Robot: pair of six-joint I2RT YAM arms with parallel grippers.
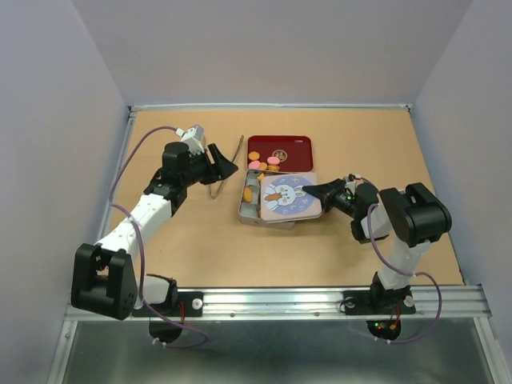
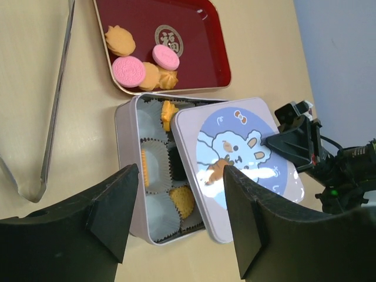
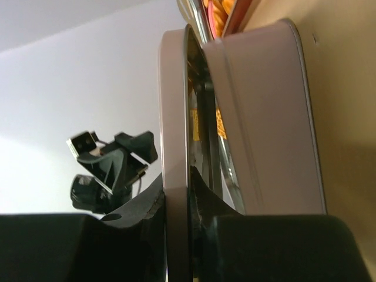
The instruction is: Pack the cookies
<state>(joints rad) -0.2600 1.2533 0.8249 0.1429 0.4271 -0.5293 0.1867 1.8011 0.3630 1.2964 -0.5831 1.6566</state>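
The right claw (image 1: 312, 191) is clenched on the rim of the lid (image 2: 247, 135), a thin metal square with rounded corners and a printed rabbit on a blue circle. In the right wrist view the lid edge sits between the two black pads. The lid lies tilted over the right part of the tin (image 2: 124, 176) and is not seated. I think it is held so to leave the left compartments reachable, or it is about to be closed; the pictures do not decide this.

The left claw (image 1: 223, 163) is released and holds nothing. It hangs above the bench (image 1: 200, 248), looking down on the tin.

The cookies (image 2: 128, 71) are in two places. Five lie on the glossy dark red tray (image 2: 200, 35) just beyond the tin: two round pink ones and three orange or yellow ones with ridged, flower-like edges. Others sit in the tin, in white fluted paper cups (image 2: 157, 210): a yellow one, an orange one standing on its edge, a dark brown one and a bumpy yellow one. Some cups are empty, so the packing looks unfinished.

Thin metal tongs (image 2: 56, 111) lie flat on the bench to the left of the tray.
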